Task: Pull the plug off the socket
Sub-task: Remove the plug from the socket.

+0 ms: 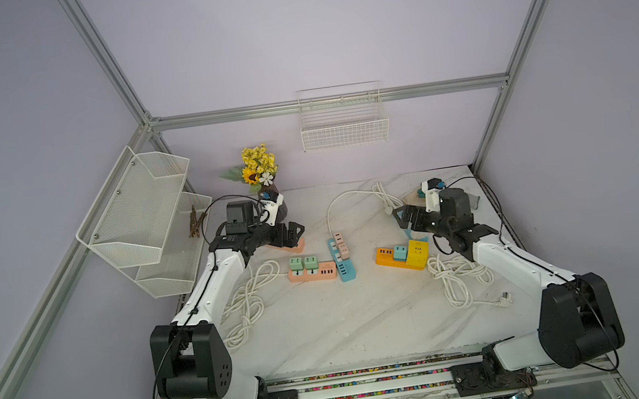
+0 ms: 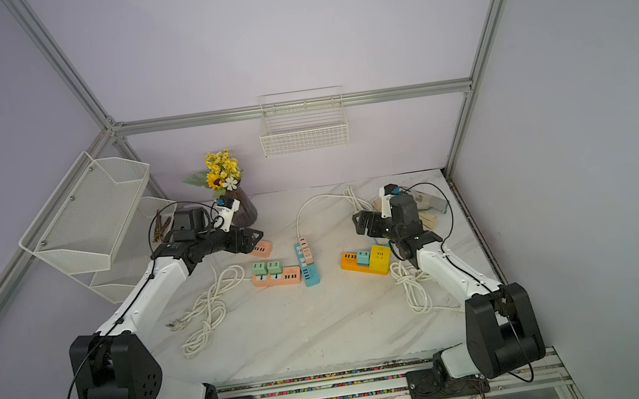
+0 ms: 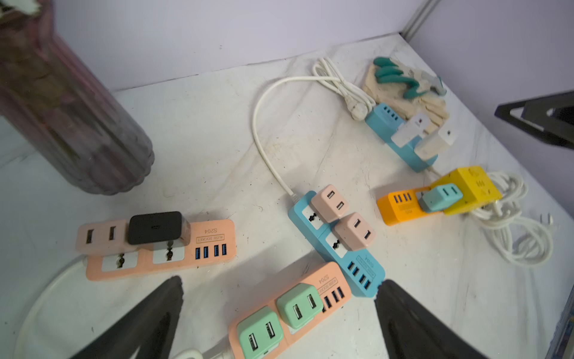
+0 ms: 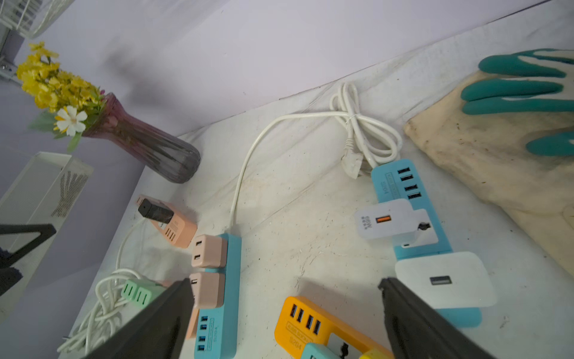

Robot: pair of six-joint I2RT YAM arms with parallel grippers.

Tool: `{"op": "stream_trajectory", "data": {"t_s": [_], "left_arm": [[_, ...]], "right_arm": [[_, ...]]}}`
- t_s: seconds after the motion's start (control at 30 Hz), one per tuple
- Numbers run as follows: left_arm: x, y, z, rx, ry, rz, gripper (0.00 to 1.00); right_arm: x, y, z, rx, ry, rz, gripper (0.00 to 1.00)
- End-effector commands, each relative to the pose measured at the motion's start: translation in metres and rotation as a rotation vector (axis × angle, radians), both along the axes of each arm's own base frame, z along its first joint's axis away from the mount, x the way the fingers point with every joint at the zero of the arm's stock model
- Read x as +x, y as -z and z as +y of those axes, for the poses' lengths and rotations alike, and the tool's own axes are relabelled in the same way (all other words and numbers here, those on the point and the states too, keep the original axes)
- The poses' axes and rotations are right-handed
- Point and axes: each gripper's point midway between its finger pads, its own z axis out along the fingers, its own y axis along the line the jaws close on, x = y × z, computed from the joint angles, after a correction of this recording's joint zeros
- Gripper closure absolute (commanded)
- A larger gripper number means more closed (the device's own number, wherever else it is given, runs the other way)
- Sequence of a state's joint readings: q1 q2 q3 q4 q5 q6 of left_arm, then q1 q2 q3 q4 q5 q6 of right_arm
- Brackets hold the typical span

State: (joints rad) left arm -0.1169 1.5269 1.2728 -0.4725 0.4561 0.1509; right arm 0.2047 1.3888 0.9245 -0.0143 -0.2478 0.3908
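Several power strips with plugs lie on the marble table (image 1: 326, 325). A pink strip (image 3: 329, 283) carrying two green plugs (image 3: 299, 304) lies below my left gripper (image 3: 281, 283), which hovers open and empty. A second pink strip (image 3: 211, 245) holds a black plug (image 3: 155, 227). The middle blue strip (image 1: 345, 268) carries two pink plugs (image 1: 341, 246). My right gripper (image 4: 285, 282) is open and empty above the end of the orange strip (image 4: 298, 329), which holds a teal plug (image 1: 400, 252) and a yellow cube (image 1: 418, 254). Beside it, another blue strip (image 4: 400, 183) holds two white plugs (image 4: 385, 219).
A vase of yellow flowers (image 1: 266, 186) stands at the back left behind my left gripper (image 1: 294, 231). A glove (image 4: 497, 140) lies at the back right. Coiled white cords (image 1: 247, 302) (image 1: 457, 274) flank the strips. Wire baskets (image 1: 144, 215) (image 1: 344, 130) hang on the walls.
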Motion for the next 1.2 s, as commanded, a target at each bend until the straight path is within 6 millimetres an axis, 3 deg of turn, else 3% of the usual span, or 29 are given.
{"op": "stream_trajectory", "data": {"t_s": [0.0,0.1,0.3,0.47,0.63,0.87,1.17], "left_arm": [[-0.019,0.022,-0.009,0.243,0.285,-0.06,0.0],[-0.023,0.052,-0.01,0.406,0.444,-0.058,0.02],[-0.016,0.096,-0.004,0.56,0.613,0.004,0.13],[-0.014,0.103,-0.011,0.562,0.695,-0.03,0.18],[-0.022,0.119,0.001,0.617,0.737,0.025,0.21],[-0.029,0.127,0.003,0.601,0.755,0.053,0.26],[-0.042,0.144,0.007,0.604,0.774,0.119,0.43]], "right_arm": [[-0.013,0.0,0.004,-0.072,-0.027,-0.066,0.0],[-0.021,0.006,0.007,-0.08,-0.033,-0.083,0.0],[-0.028,-0.005,0.011,-0.078,-0.045,-0.145,0.0],[-0.028,-0.002,0.01,-0.084,-0.039,-0.144,0.0],[-0.026,0.0,0.008,-0.098,-0.028,-0.133,0.0],[-0.025,0.001,0.007,-0.103,-0.019,-0.132,0.0],[-0.026,-0.001,0.005,-0.108,-0.013,-0.135,0.0]]}}
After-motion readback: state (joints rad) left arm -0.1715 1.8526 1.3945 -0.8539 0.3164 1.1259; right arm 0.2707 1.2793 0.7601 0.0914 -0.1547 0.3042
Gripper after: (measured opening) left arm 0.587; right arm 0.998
